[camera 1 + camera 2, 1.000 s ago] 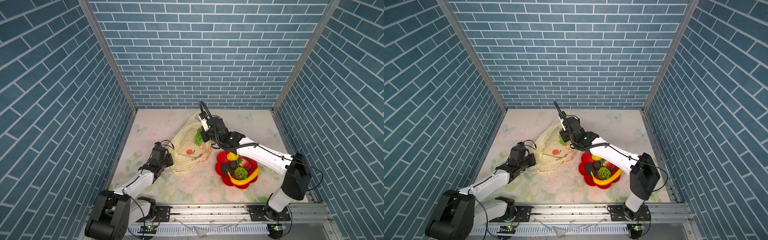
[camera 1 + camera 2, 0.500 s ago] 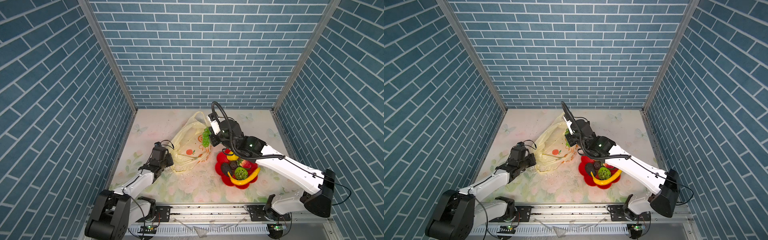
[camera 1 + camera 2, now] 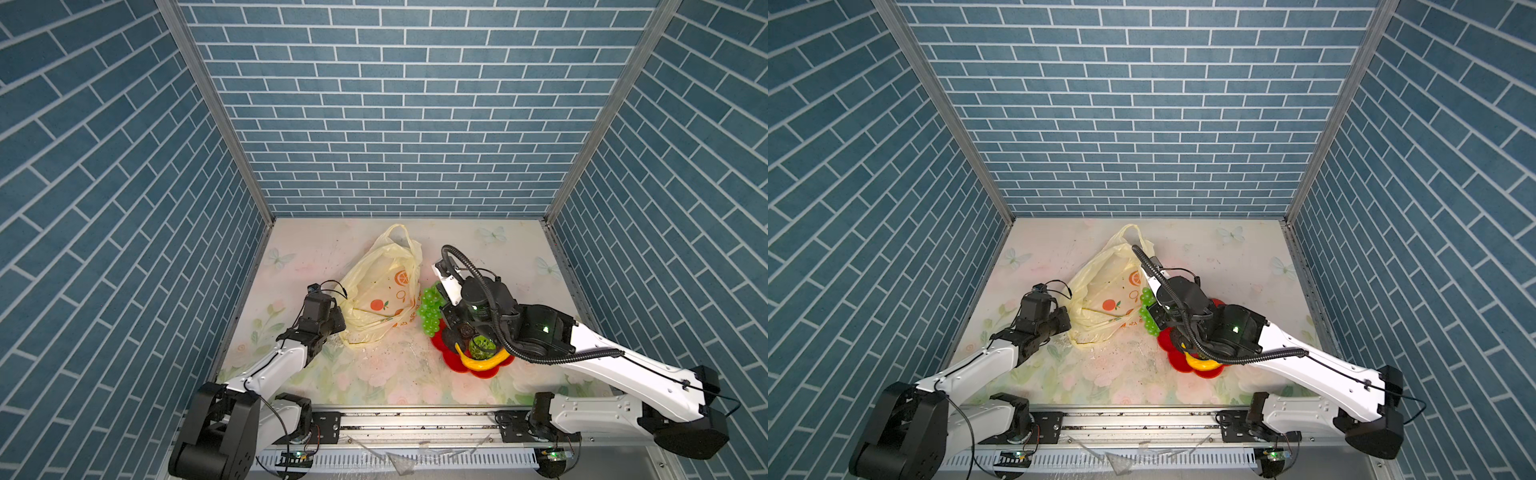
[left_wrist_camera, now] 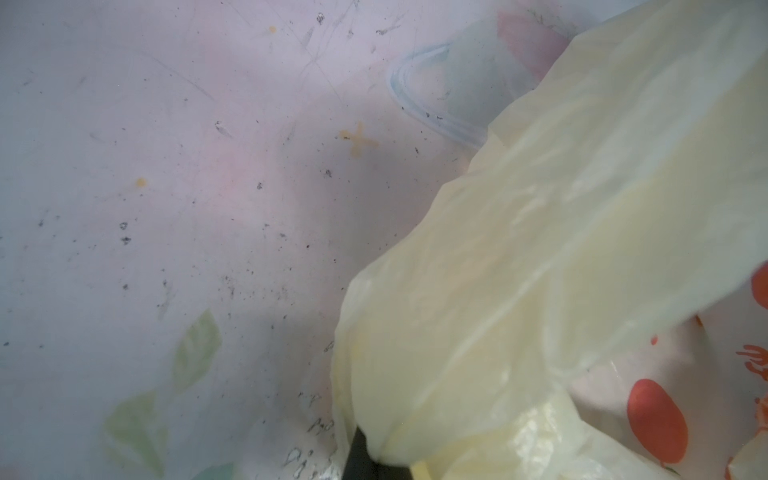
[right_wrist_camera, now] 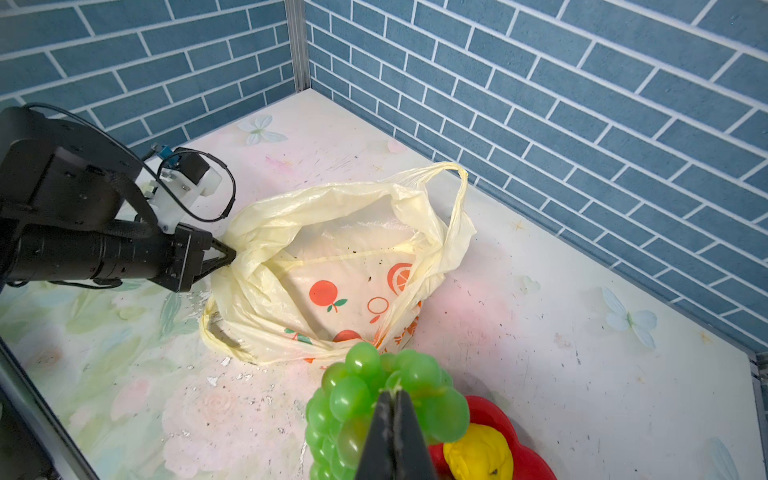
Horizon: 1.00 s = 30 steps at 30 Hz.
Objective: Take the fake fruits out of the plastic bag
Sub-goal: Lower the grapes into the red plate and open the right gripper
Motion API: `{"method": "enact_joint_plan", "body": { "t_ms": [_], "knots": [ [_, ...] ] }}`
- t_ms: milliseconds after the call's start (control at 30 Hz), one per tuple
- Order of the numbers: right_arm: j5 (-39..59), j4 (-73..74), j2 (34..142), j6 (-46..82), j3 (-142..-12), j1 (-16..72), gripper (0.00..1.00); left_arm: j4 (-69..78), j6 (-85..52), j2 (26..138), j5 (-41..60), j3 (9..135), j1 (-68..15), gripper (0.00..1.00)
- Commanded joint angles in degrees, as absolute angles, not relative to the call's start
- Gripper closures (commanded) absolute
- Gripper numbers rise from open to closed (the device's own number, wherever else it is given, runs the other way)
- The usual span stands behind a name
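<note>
grapes in clenched right claw, bag rim in clenched left claw, lettering illegible

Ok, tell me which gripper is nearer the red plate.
Right. The right gripper holds the green grape bunch at the red plate's bag-side edge. The left gripper pinches the plastic bag's rim on the far side, with the bag between it and the plate.
</note>
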<state>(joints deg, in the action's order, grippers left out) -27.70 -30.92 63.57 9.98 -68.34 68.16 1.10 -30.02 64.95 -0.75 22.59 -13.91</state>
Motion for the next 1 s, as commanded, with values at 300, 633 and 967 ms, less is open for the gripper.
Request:
{"method": "enact_joint_plan", "body": {
  "t_ms": [300,633,967],
  "knots": [
    [-34.7,-42.1,58.6,21.2,-61.8,74.0,1.0,0.0,-28.9,63.6,-3.2,23.1,-14.2,1.0],
    [-36.2,-42.5,61.8,23.4,-59.9,74.1,1.0,-0.3,-29.1,61.9,-3.9,22.4,-14.2,1.0],
    [-34.2,-37.4,68.9,24.0,-61.2,70.7,1.0,-0.5,-29.0,61.3,-4.1,22.5,-14.2,1.0]
  ]
}}
